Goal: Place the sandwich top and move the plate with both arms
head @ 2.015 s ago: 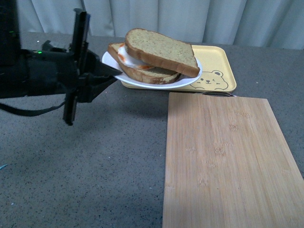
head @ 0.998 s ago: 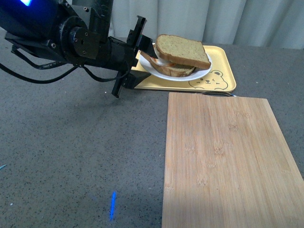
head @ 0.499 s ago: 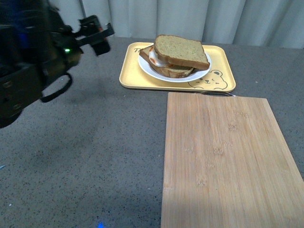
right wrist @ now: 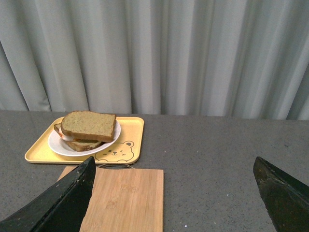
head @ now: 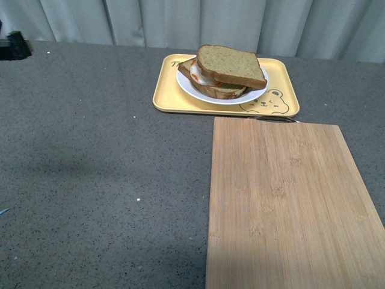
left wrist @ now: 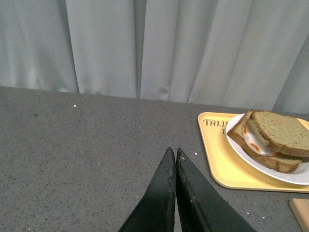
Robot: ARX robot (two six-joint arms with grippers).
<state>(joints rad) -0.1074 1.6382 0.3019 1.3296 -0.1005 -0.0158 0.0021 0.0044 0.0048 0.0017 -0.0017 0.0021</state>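
The sandwich top (head: pixel 231 65) lies on the egg-bearing slice on the white plate (head: pixel 195 87), which rests on the yellow bear tray (head: pixel 283 81). It also shows in the left wrist view (left wrist: pixel 282 131) and the right wrist view (right wrist: pixel 89 124). My left gripper (left wrist: pixel 174 151) is shut and empty, above the grey table well short of the tray; only a black bit of the left arm (head: pixel 13 47) shows at the front view's left edge. My right gripper (right wrist: pixel 174 164) is open and empty, far back from the board and tray.
A bamboo cutting board (head: pixel 289 205) lies in front of the tray, with a thin metal handle at its far edge. Grey curtains (head: pixel 180 21) hang behind the grey speckled table (head: pixel 96 168).
The left arm carried the plate with the sandwich onto the yellow tray, let go, and drew back to the left, almost out of the front view.
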